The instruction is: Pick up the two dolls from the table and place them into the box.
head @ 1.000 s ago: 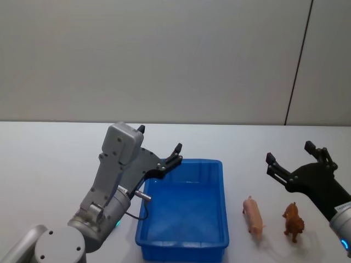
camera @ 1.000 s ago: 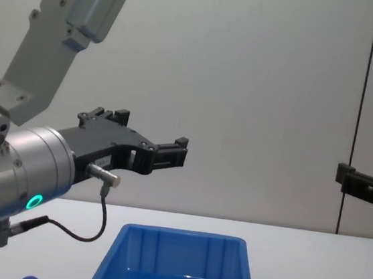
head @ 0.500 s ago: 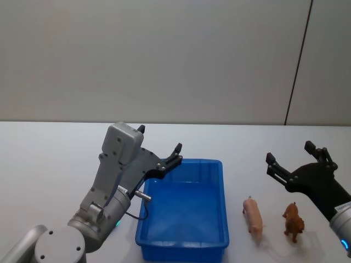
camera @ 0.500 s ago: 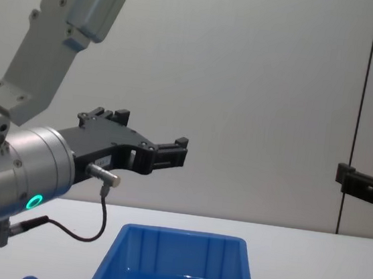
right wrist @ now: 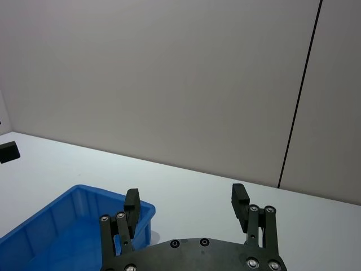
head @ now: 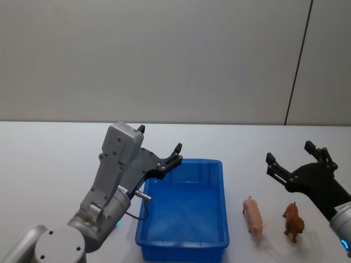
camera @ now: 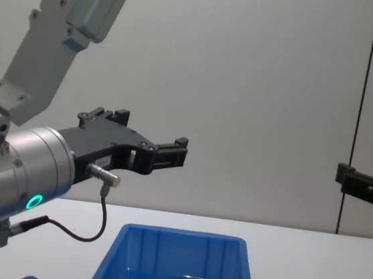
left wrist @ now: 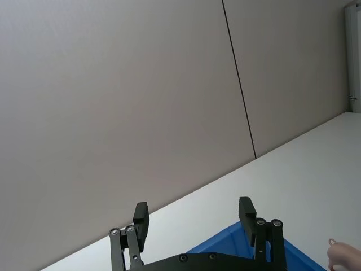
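The blue box [head: 224, 204] stands on the white table [head: 49, 164] in front of me, with nothing in it. To its right lie the two dolls, the pink one [head: 253, 215] nearer the box and the brown one [head: 293, 221] beyond it. My left gripper [head: 159, 138] hovers open above the box's far left corner, holding nothing. My right gripper [head: 289, 152] hangs open above and just behind the dolls, also with nothing in it. In the left wrist view the left gripper [left wrist: 193, 210] is spread over the box [left wrist: 225, 244], and the pink doll [left wrist: 342, 257] shows at the edge.
A grey wall with a dark vertical seam [head: 298, 66] runs behind the table. A cable [camera: 100, 220] loops from my left wrist down beside the box [camera: 181, 243]. A small blue object stands to the left of the box, and bare tabletop spreads behind it.
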Robot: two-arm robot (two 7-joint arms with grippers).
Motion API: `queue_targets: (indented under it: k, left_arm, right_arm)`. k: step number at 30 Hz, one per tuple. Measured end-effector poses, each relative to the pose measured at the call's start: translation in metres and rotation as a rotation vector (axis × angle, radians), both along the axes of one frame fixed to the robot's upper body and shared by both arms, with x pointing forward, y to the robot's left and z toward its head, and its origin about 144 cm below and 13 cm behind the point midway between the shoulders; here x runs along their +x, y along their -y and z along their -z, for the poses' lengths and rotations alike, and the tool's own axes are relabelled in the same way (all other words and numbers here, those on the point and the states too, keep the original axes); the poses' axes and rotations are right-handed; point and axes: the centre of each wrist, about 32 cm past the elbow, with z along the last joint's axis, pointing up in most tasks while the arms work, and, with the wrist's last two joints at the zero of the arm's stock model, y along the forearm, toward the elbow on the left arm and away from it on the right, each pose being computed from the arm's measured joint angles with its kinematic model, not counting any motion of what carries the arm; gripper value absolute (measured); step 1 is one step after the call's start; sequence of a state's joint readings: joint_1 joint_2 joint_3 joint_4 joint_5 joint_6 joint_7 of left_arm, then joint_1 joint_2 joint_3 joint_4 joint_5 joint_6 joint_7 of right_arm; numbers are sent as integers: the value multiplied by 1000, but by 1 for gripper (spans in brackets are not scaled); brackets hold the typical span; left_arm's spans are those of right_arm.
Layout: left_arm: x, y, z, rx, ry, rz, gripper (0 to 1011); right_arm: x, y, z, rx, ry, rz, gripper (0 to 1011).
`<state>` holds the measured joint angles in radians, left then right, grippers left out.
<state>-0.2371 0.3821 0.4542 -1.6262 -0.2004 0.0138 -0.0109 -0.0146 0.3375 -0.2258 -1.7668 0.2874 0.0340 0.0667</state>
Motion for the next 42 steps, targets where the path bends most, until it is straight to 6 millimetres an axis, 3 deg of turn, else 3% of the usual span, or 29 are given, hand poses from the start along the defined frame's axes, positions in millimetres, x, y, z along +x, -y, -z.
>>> queue_targets:
  k: [17, 42]
  left_arm:
    - [0, 0, 0, 0, 0, 0, 1001]
    - [0, 0, 0, 0, 0, 0, 1001]
  right_arm:
    - [-1, -2, 2, -1, -22, 28, 1001]
    - [-12, -20, 13, -50, -233, 162, 1001]
